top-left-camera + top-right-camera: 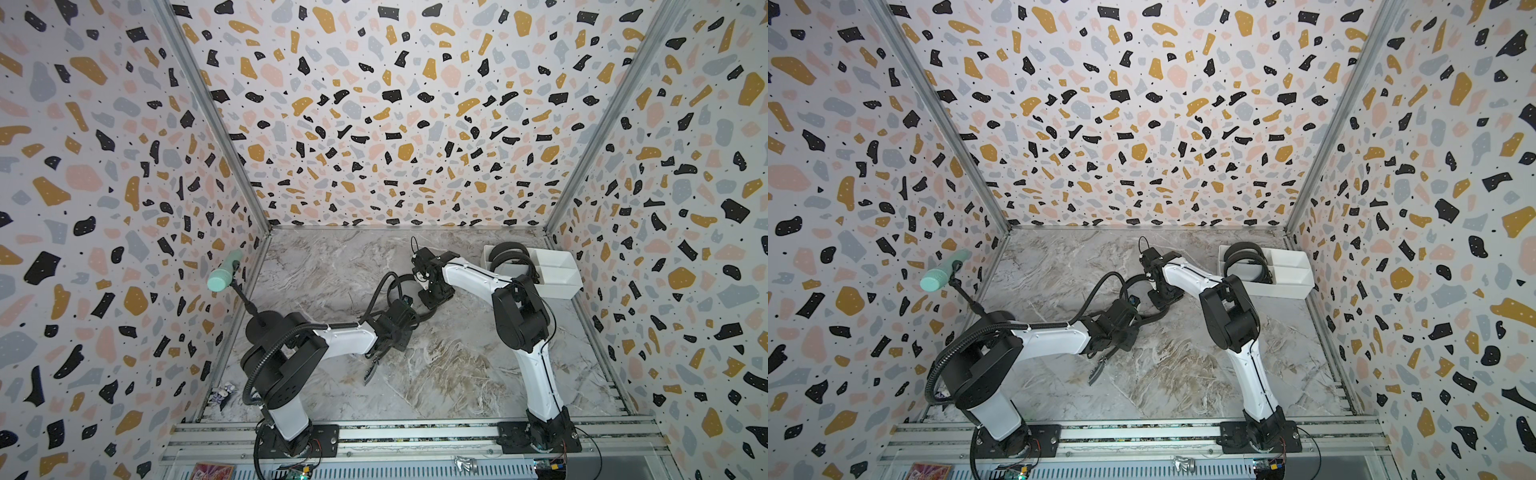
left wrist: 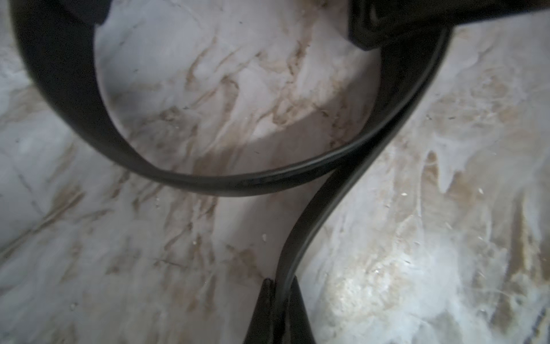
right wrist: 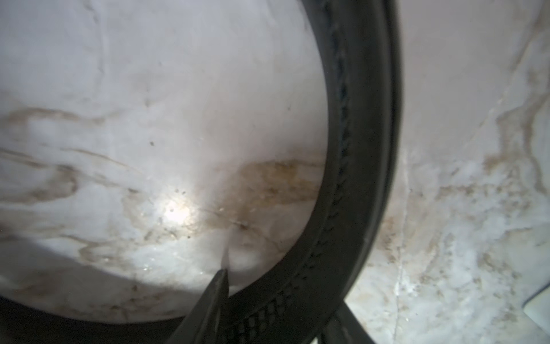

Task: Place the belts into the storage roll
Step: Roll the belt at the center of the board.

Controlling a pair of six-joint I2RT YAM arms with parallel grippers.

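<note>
1. The left white-and-black robot arm [image 1: 349, 338] reaches forward from the silver aluminium base rail [image 1: 415, 436], its forearm nearly level.
2. The black left gripper [image 2: 281, 283] is clamped on a black strap [image 2: 297, 238].
3. The right white-and-black robot arm [image 1: 540, 365] rises from that rail, its elbow bent inward.
4. The black right gripper [image 3: 282, 295] points down with its jaws apart, astride the black strap.

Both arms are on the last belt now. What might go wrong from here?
1. The left gripper pinches only a narrow bit of the loose belt, so the strap may slip out when lifted.
2. The right gripper straddles the same belt, and opposed pulls could twist it.
3. The storage roll already holds coiled belts. The trailing buckle end may snag its wall.
</note>
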